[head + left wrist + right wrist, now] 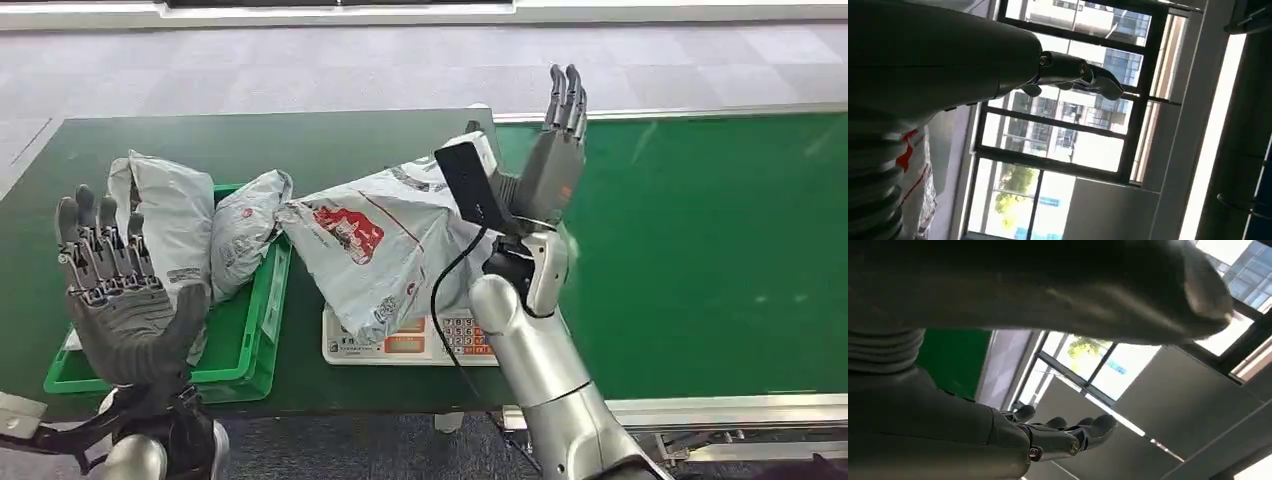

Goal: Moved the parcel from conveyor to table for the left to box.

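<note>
**Parcel at rest on the scale; both hands raised and empty**

The parcel [375, 250], a grey plastic mailing bag with a red printed label, lies on a white scale [420, 343] with a keypad, which stands on the dark green desk [300, 140]. The bag covers most of the scale and overhangs it towards the bin. No hand touches it.

The right hand [552, 165] is held upright just beside the parcel, on its conveyor side, with the fingers [566, 100] straight, close together and released; it holds nothing. A black box with a cable is mounted at this wrist. In the right wrist view the same hand [1063, 432] appears with fingers extended against windows and a ceiling.

The left hand [118, 290] is raised in front of the green bin [250, 345], palm side turned towards the camera, fingers apart and released, grasping nothing. In the left wrist view this hand [1068, 72] is outlined against a window.

Two further grey mailing bags lie in the bin: one bag [165, 215] at its left side, another [245, 230] leaning over its right rim, near the parcel.

The green conveyor [700, 250] runs to the right of the desk.
</note>
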{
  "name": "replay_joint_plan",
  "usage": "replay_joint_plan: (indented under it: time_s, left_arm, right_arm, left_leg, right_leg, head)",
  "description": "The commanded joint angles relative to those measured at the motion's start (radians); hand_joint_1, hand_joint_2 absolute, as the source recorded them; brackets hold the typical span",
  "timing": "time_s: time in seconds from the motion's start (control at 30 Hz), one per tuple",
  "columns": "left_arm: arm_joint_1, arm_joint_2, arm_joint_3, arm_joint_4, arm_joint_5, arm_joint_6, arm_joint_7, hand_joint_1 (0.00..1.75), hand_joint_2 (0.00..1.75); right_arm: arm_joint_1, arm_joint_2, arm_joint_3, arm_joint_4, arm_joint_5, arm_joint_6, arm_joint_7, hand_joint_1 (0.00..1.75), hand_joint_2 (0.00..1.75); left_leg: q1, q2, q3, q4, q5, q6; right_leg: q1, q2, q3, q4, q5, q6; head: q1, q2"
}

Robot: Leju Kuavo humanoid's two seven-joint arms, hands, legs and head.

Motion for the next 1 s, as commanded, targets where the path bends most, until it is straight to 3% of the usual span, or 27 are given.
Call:
replay_joint_plan:
  time_s: [0.03, 0.13, 0.2, 0.27, 0.3, 0.37, 0.47, 0.5, 0.6, 0.67, 1.0]
  left_arm:
    - [-0.03, 0.006, 0.048, 0.02, -0.004, 0.005, 0.006, 0.0, 1.75]
    - [-0.148, 0.039, 0.048, 0.06, -0.219, 0.079, 0.066, 0.0, 1.75]
    - [-0.323, 0.071, -0.005, 0.184, -0.501, 0.078, 0.21, 0.0, 1.75]
    - [-0.544, 0.095, -0.125, 0.432, -0.839, -0.021, 0.35, 0.0, 1.75]
    - [-0.628, 0.103, -0.185, 0.547, -0.969, -0.034, 0.387, 0.0, 1.75]
    - [-0.822, 0.092, -0.304, 0.855, -1.148, -0.063, 0.427, 0.0, 1.75]
    - [-0.969, 0.041, -0.42, 1.182, -1.263, -0.084, 0.428, 0.0, 1.75]
    - [-0.978, 0.032, -0.423, 1.215, -1.263, -0.073, 0.429, 0.0, 1.75]
    - [-0.993, 0.009, -0.454, 1.316, -1.253, -0.082, 0.409, 0.0, 1.75]
    - [-0.993, 0.008, -0.481, 1.345, -1.247, -0.106, 0.395, 0.0, 1.75]
    - [-0.98, 0.008, -0.521, 1.417, -1.241, -0.116, 0.396, 0.0, 1.75]
  right_arm:
    - [0.009, -0.04, -0.03, -0.054, -0.015, -0.003, -0.005, 0.0, 0.0]
    - [0.108, 0.0, -0.137, -0.172, -0.104, -0.027, -0.076, 0.0, 0.0]
    - [0.206, 0.04, -0.233, -0.253, -0.168, -0.027, -0.167, 0.0, 0.0]
    - [0.277, 0.048, -0.278, -0.291, -0.216, -0.027, -0.189, 0.0, 0.0]
    - [0.289, 0.046, -0.282, -0.29, -0.229, -0.027, -0.189, 0.0, 0.0]
    - [0.267, 0.029, -0.286, -0.247, -0.242, -0.021, -0.162, 0.0, 0.0]
    - [0.224, 0.026, -0.284, -0.169, -0.21, -0.013, -0.136, 0.0, 0.0]
    - [0.221, 0.026, -0.283, -0.161, -0.21, -0.013, -0.135, 0.0, 0.0]
    - [0.238, 0.028, -0.293, -0.158, -0.211, -0.027, -0.139, 0.0, 0.0]
    - [0.261, 0.025, -0.301, -0.185, -0.221, -0.027, -0.154, 0.0, 0.0]
    - [0.289, 0.015, -0.284, -0.194, -0.253, -0.027, -0.191, 0.0, 0.0]
  left_leg:
    - [0.0, 0.0, 0.0, 0.0, 0.001, 0.001]
    - [0.0, 0.0, 0.0, 0.0, 0.001, 0.0]
    - [0.001, -0.006, -0.001, -0.002, 0.003, 0.001]
    - [0.001, -0.011, -0.002, -0.001, 0.004, 0.0]
    - [0.002, -0.021, -0.004, -0.001, 0.006, 0.0]
    - [0.001, -0.024, -0.004, 0.001, 0.007, 0.002]
    - [0.001, -0.027, -0.007, 0.003, 0.008, 0.003]
    - [0.001, -0.018, -0.004, 0.003, 0.006, 0.003]
    - [0.0, -0.016, -0.006, 0.0, 0.012, 0.005]
    - [0.0, -0.005, -0.006, -0.001, 0.011, 0.006]
    - [0.0, 0.001, -0.005, 0.002, 0.006, 0.005]
  right_leg:
    - [0.0, -0.002, 0.0, 0.0, 0.0, 0.0]
    - [0.0, -0.002, 0.0, 0.0, 0.0, 0.0]
    - [0.001, -0.009, 0.001, -0.002, 0.001, 0.0]
    - [0.002, -0.014, 0.002, -0.002, -0.001, 0.0]
    - [0.002, -0.025, 0.004, -0.002, -0.001, -0.001]
    - [0.002, -0.028, 0.004, -0.002, -0.001, 0.0]
    - [0.001, -0.031, 0.004, 0.0, 0.001, 0.001]
    - [0.0, -0.022, 0.002, -0.001, 0.001, 0.001]
    - [0.0, -0.021, 0.002, -0.006, 0.009, 0.003]
    - [-0.002, -0.012, -0.002, -0.006, 0.011, 0.004]
    - [-0.002, -0.002, -0.004, -0.002, 0.008, 0.005]
  head:
    - [0.0, 0.0]
    - [0.0, 0.0]
    - [0.0, 0.0]
    - [0.0, 0.0]
    - [0.0, 0.0]
    - [0.0, 0.0]
    - [0.0, 0.0]
    - [0.0, 0.0]
    - [0.0, 0.0]
    - [0.0, 0.0]
    - [0.0, 0.0]
